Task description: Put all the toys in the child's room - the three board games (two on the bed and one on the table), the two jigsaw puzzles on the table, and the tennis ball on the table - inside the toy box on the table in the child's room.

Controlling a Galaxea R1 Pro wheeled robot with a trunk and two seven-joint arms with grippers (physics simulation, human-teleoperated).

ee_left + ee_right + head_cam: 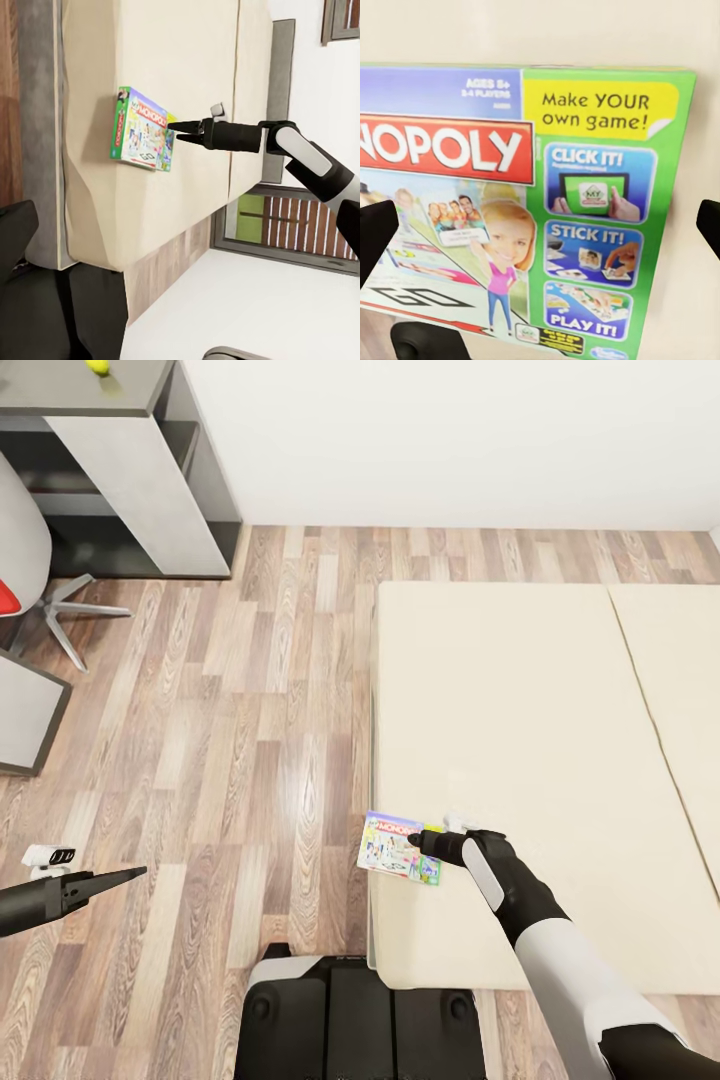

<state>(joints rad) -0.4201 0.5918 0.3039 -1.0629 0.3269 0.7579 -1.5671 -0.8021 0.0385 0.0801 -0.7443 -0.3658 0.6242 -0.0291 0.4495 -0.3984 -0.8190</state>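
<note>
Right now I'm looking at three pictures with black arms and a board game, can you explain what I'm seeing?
This is a simulated wheeled robot with two arms. The big picture looks down from its head; the other two come from cameras near each pincer. The right pincer reaches to a Monopoly box lying at the corner of a cream bed; its fingers sit open at the box's right end, one over the lid and one past the edge, not yet gripping. The left pincer hovers over the wood floor, holding nothing; its opening is hard to judge. Far off, a small yellow-green ball rests on the desk.
</note>
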